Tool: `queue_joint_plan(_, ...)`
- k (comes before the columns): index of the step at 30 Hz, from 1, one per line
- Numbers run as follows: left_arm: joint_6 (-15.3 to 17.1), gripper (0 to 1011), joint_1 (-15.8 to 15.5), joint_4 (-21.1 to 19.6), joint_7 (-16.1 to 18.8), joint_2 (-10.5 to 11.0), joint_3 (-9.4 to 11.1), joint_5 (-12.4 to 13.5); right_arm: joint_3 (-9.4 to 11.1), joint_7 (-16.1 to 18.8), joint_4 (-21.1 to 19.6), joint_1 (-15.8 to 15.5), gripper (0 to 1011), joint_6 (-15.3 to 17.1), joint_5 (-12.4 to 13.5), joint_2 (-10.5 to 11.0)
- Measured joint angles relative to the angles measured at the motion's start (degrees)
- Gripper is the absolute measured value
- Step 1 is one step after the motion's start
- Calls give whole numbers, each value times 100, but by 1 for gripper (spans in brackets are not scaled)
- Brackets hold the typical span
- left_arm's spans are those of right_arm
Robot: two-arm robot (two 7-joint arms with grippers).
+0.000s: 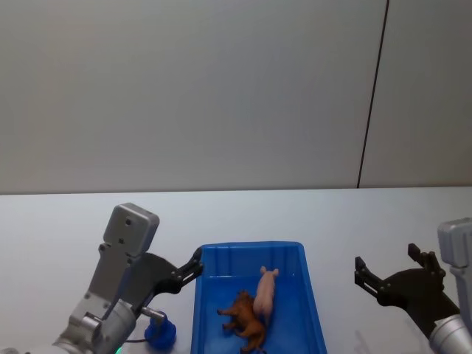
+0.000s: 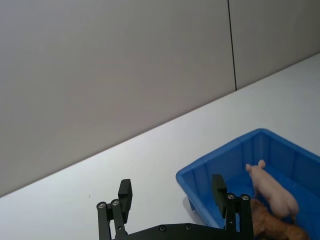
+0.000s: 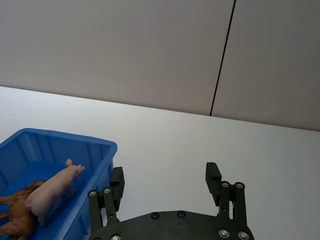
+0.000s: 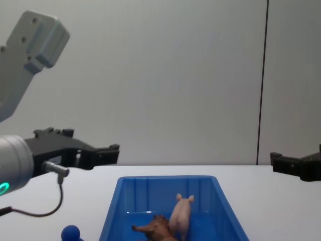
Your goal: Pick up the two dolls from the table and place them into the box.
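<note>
Both dolls lie inside the box (image 1: 249,247), on its floor toward the near end. The pig (image 1: 265,293) points its snout at the far wall. The brown animal (image 1: 246,320) is on its left and a little nearer, and the two appear to touch. The box sits mid-table (image 1: 66,221) between the arms. The left gripper (image 2: 171,194) hangs above the table just beside the box's left far corner, jaws wide apart and nothing between them. The right gripper (image 3: 165,176) is over bare table, well apart from the box's right wall, also spread wide and empty. A small blue knob (image 1: 159,332) stands on the table beside the left arm; what it is, cannot tell. Judgement: no doll is left on the tabletop, so the placing step looks complete and the task is essentially done. The next move likely calls for no grasp, only drawing both arms back to rest. The left should lift clear of the box rim so it does not nudge the box.
</note>
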Motion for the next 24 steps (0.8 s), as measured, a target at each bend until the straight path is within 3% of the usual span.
queue_joint_plan(11,606,1001,70,0,-77,158,-171,-380,7,-22,-14,-11,1001,4,8,6)
queue_joint_plan(24,995,1001,-13,325,-350,150,-247,-551,9,-33,-24,-18,1001,5,9,11)
